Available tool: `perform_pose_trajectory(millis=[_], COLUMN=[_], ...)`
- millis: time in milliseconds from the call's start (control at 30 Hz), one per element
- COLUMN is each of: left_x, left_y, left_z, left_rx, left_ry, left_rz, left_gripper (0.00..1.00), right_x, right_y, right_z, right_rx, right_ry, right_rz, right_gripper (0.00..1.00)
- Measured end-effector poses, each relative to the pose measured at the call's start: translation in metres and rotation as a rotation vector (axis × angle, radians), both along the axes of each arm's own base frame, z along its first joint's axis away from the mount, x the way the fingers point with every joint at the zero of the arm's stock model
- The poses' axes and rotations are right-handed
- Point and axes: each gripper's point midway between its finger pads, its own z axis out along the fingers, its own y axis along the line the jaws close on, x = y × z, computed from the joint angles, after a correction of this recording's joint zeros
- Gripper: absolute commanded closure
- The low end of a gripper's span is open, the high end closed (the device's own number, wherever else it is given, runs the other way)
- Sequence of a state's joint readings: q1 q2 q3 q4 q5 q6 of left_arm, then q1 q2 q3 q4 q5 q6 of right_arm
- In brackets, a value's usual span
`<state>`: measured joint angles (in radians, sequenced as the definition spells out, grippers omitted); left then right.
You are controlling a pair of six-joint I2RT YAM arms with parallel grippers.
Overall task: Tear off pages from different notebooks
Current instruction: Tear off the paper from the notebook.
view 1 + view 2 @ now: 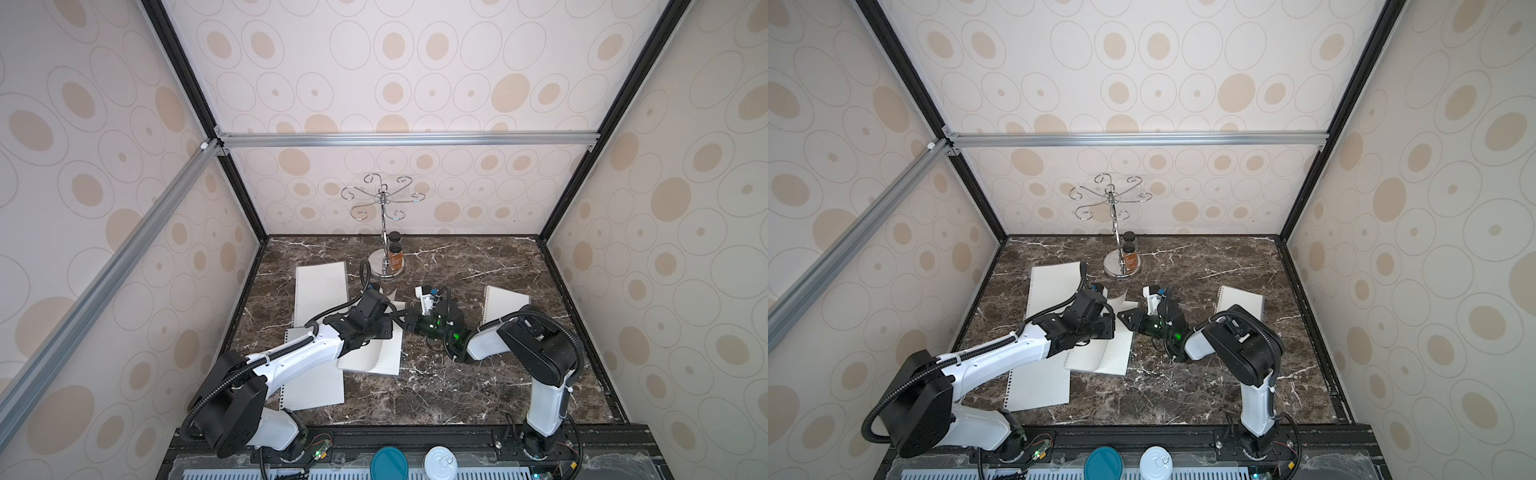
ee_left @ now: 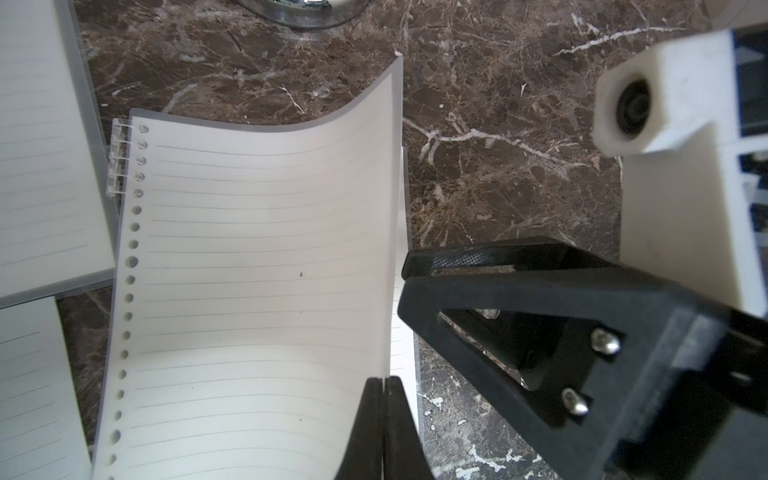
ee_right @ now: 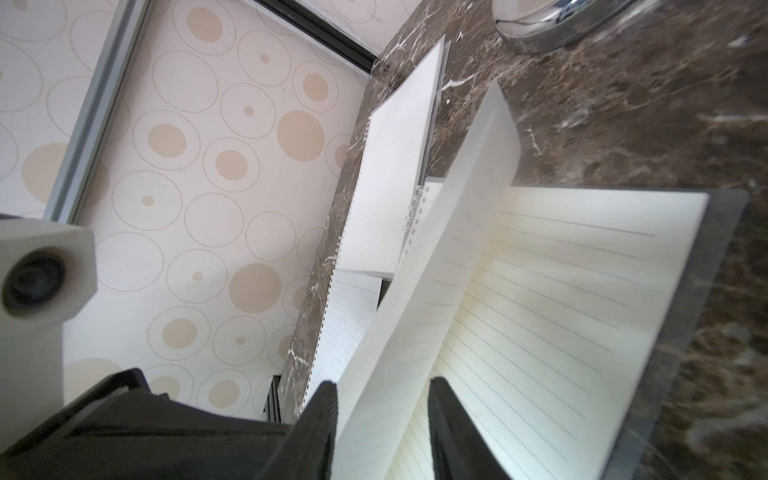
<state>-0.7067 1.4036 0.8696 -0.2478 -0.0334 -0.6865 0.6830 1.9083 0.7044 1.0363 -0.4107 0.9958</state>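
Note:
An open notebook [image 1: 374, 353] lies at mid-table, and its top page [image 2: 257, 270] curls up off the pad. My left gripper [image 2: 382, 380] is shut on that page's free edge. My right gripper [image 3: 382, 388] stands open with one finger on each side of the same raised page [image 3: 436, 270], close beside the left gripper [image 1: 386, 318]. In a top view the right gripper [image 1: 409, 321] points left at the notebook's right edge, toward its far half. Lined paper [image 3: 561, 311] and a grey cover [image 3: 706, 291] lie flat under the lifted page.
A second notebook [image 1: 320, 291] lies at the back left and a third [image 1: 505, 305] at the right behind my right arm. A punched sheet [image 1: 313, 386] lies flat front left. A chrome hook stand [image 1: 382, 232] with a brown bottle [image 1: 395, 257] stands at the back.

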Motion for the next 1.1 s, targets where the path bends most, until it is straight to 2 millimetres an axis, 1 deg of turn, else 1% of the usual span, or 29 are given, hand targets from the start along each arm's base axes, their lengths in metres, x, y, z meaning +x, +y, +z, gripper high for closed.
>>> perform_pose_trajectory(millis=[333, 467, 600, 667, 767, 867, 967, 1067, 1100], left_x=[0.0, 0.0, 0.001, 0.001, 0.001, 0.001, 0.001, 0.001, 0.001], left_y=[0.001, 0.001, 0.001, 0.001, 0.001, 0.002, 0.002, 0.002, 0.002], left_z=[-0.001, -0.001, -0.001, -0.001, -0.001, -0.001, -0.001, -0.001, -0.001], left_rx=[-0.002, -0.002, -0.002, -0.002, -0.001, -0.001, -0.001, -0.002, -0.001], left_ry=[0.004, 0.004, 0.004, 0.004, 0.003, 0.003, 0.003, 0.003, 0.004], left_rz=[0.002, 0.001, 0.002, 0.002, 0.001, 0.002, 0.003, 0.003, 0.003], left_gripper=[1.0, 1.0, 1.0, 1.0, 1.0, 1.0, 1.0, 1.0, 1.0], right_x=[-0.003, -0.003, -0.003, -0.003, -0.002, -0.002, -0.003, -0.003, -0.003], right_y=[0.003, 0.005, 0.006, 0.006, 0.006, 0.006, 0.006, 0.005, 0.004], right_z=[0.0, -0.004, -0.011, -0.011, -0.011, -0.011, -0.012, -0.016, -0.018], right_rx=[0.003, -0.002, -0.01, -0.01, -0.01, -0.01, -0.011, -0.026, -0.032], right_ry=[0.0, 0.006, 0.021, 0.021, 0.021, 0.022, 0.023, 0.032, 0.036], right_rz=[0.01, 0.013, 0.011, 0.011, 0.009, 0.008, 0.008, 0.003, 0.001], right_gripper=[0.66, 0.67, 0.75, 0.78, 0.82, 0.83, 0.82, 0.73, 0.72])
